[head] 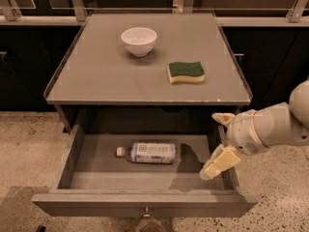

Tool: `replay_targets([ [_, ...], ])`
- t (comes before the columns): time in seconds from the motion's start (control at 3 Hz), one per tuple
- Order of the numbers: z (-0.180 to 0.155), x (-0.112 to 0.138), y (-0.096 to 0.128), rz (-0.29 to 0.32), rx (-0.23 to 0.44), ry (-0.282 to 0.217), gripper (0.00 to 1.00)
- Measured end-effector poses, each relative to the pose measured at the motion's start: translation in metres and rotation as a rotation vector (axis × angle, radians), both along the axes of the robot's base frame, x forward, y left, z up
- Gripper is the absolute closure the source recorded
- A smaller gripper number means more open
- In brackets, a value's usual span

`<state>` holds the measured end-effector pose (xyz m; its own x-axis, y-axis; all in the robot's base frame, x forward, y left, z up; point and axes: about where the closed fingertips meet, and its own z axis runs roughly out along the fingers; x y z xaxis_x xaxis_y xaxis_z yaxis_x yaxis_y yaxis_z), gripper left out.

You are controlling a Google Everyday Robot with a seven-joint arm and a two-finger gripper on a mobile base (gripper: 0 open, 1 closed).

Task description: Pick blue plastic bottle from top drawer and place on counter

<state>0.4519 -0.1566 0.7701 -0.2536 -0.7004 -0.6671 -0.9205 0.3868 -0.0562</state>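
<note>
The blue plastic bottle (147,152) lies on its side in the middle of the open top drawer (145,204), white cap to the left. My gripper (219,140) hangs over the drawer's right end, to the right of the bottle and apart from it. Its two pale fingers are spread, one up near the counter's front edge and one low over the drawer floor. It holds nothing. The counter (120,81) is the grey cabinet top above the drawer.
A white bowl (139,40) stands at the back middle of the counter. A green and yellow sponge (186,72) lies to its right. Dark cabinets flank the unit, with speckled floor on both sides. The drawer's right wall (231,175) is just under my wrist.
</note>
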Motion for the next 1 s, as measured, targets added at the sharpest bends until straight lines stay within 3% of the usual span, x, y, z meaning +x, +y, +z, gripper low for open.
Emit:
replay_targets([
  [0.33,-0.039,0.000,0.001,-0.036,0.024,-0.023,0.00],
  [1.0,-0.091,0.044,0.019,-0.038,0.071,-0.092,0.00],
])
